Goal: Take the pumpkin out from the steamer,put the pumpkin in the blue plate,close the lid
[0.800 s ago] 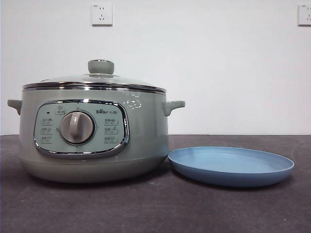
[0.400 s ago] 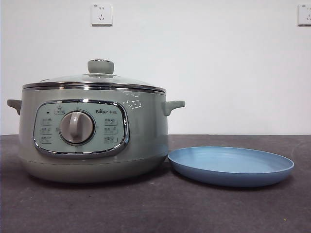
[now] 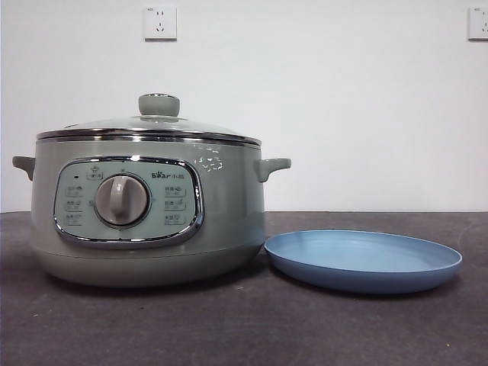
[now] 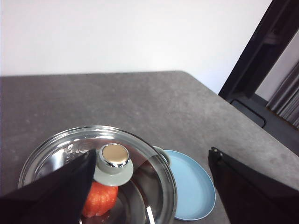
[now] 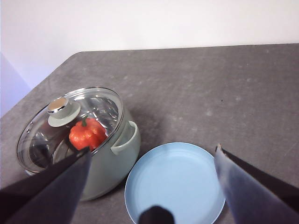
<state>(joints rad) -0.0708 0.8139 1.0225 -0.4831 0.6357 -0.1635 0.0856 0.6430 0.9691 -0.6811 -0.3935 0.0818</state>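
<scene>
Black fingers of the left gripper [image 4: 149, 186] stand wide apart and hold nothing, hanging high above the steamer [image 3: 149, 210], the lid's knob [image 4: 113, 158] just beside one finger in that wrist view. Equally spread and empty, the right gripper [image 5: 149, 186] has its fingers hanging high over the blue plate [image 5: 174, 184], which lies between them in its own view. Neither gripper shows in the front view.

Under the glass lid [image 5: 70, 123], which sits closed on the steamer's chrome rim, the pumpkin [image 5: 87, 133] rests inside the pot, orange-red with its green stem up. From the front, the steamer stands on the dark grey bench [image 3: 244, 328] with its control panel and dial [image 3: 121, 200] facing forward. The blue plate lies flat at the steamer's 3 o'clock, its rim just beside the pot's base; whether they touch cannot be told. Two wall sockets [image 3: 160, 23] sit on the white wall behind.
</scene>
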